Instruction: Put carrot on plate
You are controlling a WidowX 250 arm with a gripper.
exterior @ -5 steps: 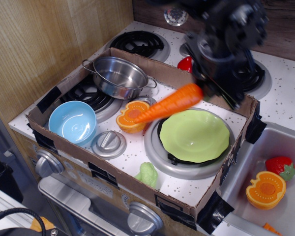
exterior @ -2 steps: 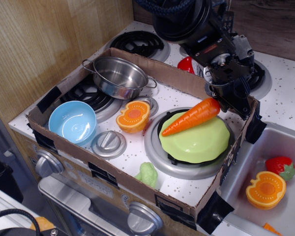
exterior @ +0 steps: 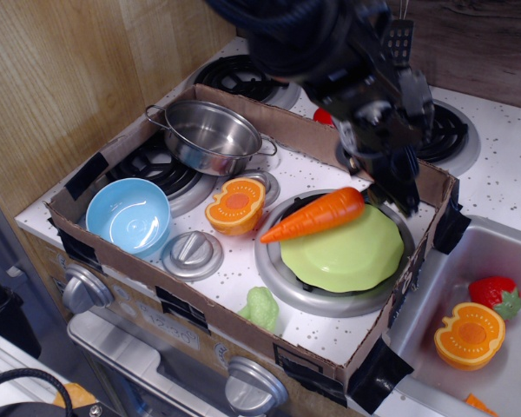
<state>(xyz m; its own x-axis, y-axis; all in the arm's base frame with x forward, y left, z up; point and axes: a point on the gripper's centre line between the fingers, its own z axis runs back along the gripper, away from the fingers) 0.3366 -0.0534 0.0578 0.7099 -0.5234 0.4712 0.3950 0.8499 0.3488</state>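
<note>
The gripper (exterior: 391, 178) holds the fat end of the carrot (exterior: 315, 215), but I cannot tell how tight. The carrot lies across the far-left edge of the green plate (exterior: 343, 256), its tip pointing toward the orange pumpkin half (exterior: 234, 206).

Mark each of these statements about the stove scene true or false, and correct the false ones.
1. The carrot lies across the plate's upper-left rim. True.
2. The steel pot holds the carrot. False: the pot is empty.
3. The blue bowl sits left of the orange pumpkin half. True.
4. The strawberry is on the plate. False: it lies in the sink.
5. The gripper is over the blue bowl. False: it is at the carrot's thick end.
</note>
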